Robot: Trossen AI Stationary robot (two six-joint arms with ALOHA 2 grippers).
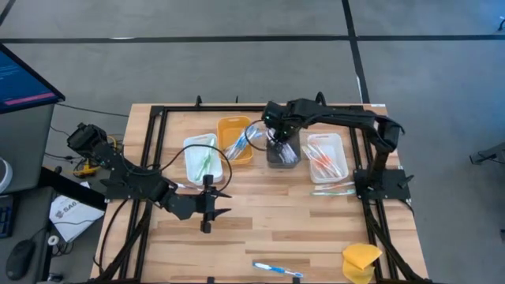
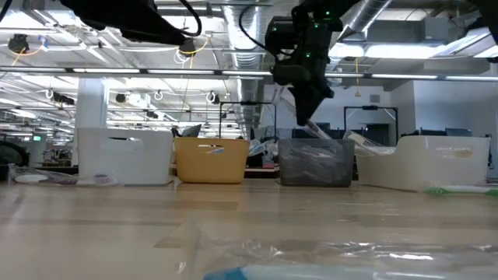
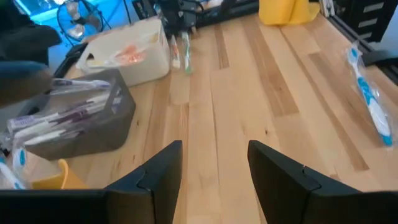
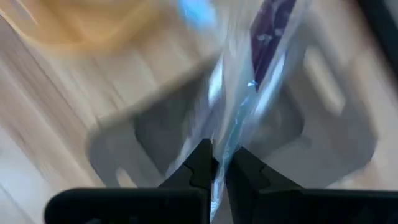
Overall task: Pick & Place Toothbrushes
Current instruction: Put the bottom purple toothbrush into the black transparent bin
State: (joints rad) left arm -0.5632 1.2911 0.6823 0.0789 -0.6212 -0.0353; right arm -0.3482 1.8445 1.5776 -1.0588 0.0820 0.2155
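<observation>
A wrapped toothbrush (image 4: 258,56) with purple handle hangs clenched in the right gripper (image 4: 219,169) above the grey bin (image 1: 282,153); the low view also shows it hanging. The left gripper (image 3: 214,168) gapes.

No legible text (labels blurred).

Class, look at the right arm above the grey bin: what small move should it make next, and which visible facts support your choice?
Probably lower a little, then let go. The right end effector is shut on a wrapped toothbrush and hangs above the grey bin, which already holds similar toothbrushes. Releasing closer to the bin would likely keep it from bouncing out. The left end effector waits open over bare table.
</observation>
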